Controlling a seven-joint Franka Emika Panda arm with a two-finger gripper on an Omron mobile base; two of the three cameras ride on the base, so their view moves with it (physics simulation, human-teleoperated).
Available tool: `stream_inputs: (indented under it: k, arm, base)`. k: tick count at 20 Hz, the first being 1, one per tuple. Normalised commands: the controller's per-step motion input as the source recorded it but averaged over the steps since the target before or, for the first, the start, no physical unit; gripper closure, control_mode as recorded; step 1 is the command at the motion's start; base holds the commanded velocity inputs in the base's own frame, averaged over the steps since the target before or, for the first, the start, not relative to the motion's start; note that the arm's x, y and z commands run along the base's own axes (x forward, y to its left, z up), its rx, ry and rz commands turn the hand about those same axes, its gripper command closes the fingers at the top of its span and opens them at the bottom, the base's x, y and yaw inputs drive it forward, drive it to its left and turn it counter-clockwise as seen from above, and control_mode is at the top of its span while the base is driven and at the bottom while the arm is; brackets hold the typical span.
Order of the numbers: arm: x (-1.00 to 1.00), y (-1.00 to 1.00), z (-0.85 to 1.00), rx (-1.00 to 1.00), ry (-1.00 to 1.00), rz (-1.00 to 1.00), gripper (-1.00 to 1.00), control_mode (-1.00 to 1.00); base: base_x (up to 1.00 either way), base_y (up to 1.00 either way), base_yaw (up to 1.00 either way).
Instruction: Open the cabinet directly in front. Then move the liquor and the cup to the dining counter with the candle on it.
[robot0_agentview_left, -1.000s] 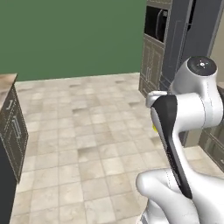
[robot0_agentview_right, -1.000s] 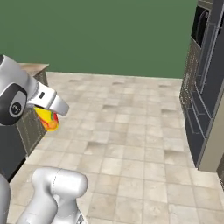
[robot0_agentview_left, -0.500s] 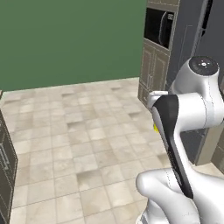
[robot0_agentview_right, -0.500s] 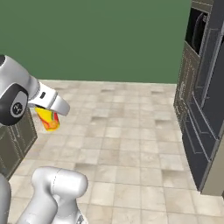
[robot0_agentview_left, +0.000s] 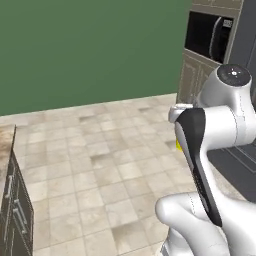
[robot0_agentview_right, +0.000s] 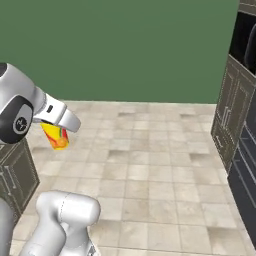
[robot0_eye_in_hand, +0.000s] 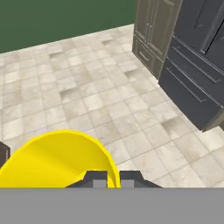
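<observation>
Green wall, tiled floor, dark fridge.

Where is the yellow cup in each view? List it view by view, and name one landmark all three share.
Left base view: the cup is a thin yellow sliver right of centre, peeking out from behind the arm.
Right base view: the cup hangs at left, under the hand.
Hand view: its yellow rim is at bottom left.
Shared landmark: the green wall across the top.
</observation>
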Motion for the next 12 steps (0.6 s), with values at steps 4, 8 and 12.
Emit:
stream_inputs:
  k: [4, 8, 12]
  arm:
    - [0.00, 0.00, 0.00, 0.00, 0.00, 0.00, 1.00, 1.00]
    - [0.00, 0.00, 0.00, 0.00, 0.00, 0.00, 1.00, 1.00]
    - [0.00, 0.00, 0.00, 0.00, 0.00, 0.00, 1.00, 1.00]
  base:
    - [1.00, 0.67, -0.06]
    - [1.00, 0.39, -0.08]
    - [1.00, 0.00, -0.14]
